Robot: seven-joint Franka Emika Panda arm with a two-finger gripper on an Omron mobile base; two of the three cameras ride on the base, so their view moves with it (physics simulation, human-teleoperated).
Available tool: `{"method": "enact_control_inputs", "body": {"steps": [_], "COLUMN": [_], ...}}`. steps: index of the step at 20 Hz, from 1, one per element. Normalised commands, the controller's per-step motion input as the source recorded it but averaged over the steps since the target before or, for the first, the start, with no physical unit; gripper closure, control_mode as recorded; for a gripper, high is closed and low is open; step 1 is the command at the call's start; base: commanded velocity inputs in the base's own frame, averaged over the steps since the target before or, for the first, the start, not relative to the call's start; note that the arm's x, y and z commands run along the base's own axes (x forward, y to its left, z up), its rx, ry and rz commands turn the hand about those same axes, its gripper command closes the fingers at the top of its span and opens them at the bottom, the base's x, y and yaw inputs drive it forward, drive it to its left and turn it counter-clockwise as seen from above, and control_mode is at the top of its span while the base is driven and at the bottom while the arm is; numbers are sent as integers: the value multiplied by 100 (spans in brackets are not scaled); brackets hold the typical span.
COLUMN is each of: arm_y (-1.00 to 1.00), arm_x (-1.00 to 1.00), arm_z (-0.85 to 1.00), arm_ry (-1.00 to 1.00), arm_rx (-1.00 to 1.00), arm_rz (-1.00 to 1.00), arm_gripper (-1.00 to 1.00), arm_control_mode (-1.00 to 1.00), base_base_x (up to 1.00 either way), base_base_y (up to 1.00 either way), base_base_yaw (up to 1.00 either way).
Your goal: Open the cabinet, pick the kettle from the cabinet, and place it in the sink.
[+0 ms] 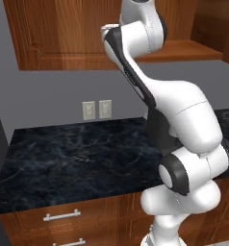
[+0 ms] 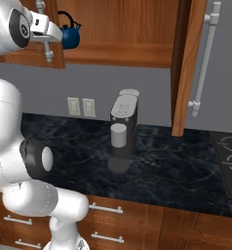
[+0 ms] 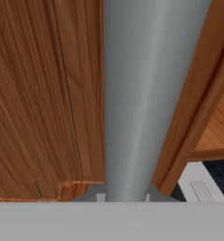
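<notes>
Right base view has the gripper [image 2: 48, 48] up at the left door's handle [image 2: 48, 51], presumably swinging the cabinet [image 2: 137, 29] open; can't tell if it's clamped; kettle [image 2: 69, 35] sits on the shelf inside.

Light is even and soft across all three pictures, bright enough to read wood grain and marble veins. The white arm [image 1: 184, 120] shows gentle grey shading on its undersides. The black counter [image 2: 176, 171] carries a faint sheen, no hard glare. The close silver handle [image 3: 142, 94] looks smooth and blurred, with a pale highlight running along it. The renders are slightly soft and grainy overall.
</notes>
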Motion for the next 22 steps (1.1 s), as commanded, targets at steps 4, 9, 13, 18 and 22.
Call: {"method": "enact_control_inputs", "body": {"steps": [4,9,13,18,22], "arm_y": [28,33,39,41,43], "arm_x": [-60,-61,-59,-58,-55], "arm_z": [-6,-8,-9,-9,-8], "arm_ry": [0,0,0,0,0], "arm_rx": [6,4,1,0,0], "arm_rz": [0,0,-3,-5,-5], "arm_gripper": [100,100,100,100,100], "arm_control_mode": [-100,-100,-100,-100,-100], "base_base_x": [0,0,0,0,0], "base_base_y": [0,0,0,0,0], "base_base_yaw": [0,0,0,0,0]}}
